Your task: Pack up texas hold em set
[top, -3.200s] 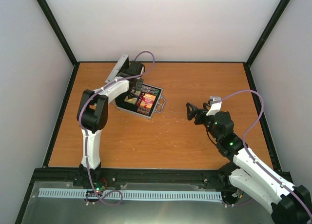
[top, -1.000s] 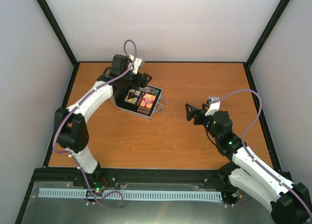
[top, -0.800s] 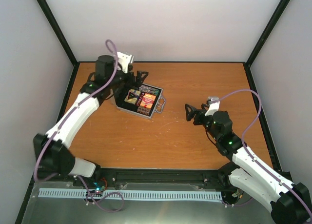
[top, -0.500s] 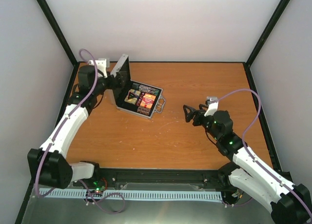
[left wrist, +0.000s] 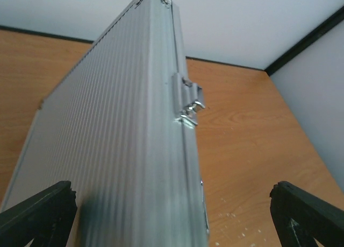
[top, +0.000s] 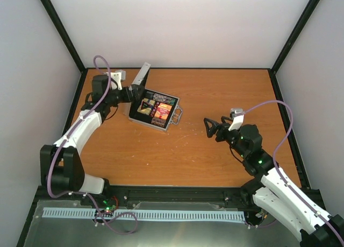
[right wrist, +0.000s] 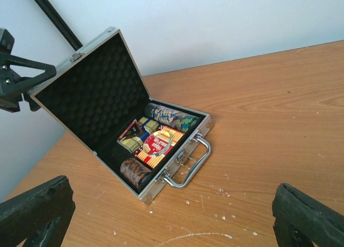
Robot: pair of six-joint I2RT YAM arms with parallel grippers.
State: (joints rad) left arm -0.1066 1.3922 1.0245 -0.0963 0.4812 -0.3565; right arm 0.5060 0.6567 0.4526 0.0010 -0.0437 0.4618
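Note:
The silver aluminium case (top: 171,113) of the texas hold em set lies open at the table's back left. Its lid (top: 142,75) stands raised, foam-lined (right wrist: 91,96) inside. Inside lie striped chips (right wrist: 172,118), two card boxes (right wrist: 156,150), a red-edged triangle (right wrist: 130,129) and a round button (right wrist: 164,136). The metal handle (right wrist: 192,162) faces right. My left gripper (top: 132,92) is open just behind the lid, whose ribbed outer face (left wrist: 118,150) fills its view. My right gripper (top: 210,127) hangs open over bare table, well right of the case.
Black frame posts and white walls close in the wooden table (top: 177,155) on three sides. White specks and a scratch (right wrist: 215,236) mark the wood in front of the handle. A latch (left wrist: 189,104) sticks out from the lid's edge.
My left arm has swung from above the case round to the left, behind the lid, and its jaws have opened fully. The lid now shows more silver outer face. The right arm barely moved.

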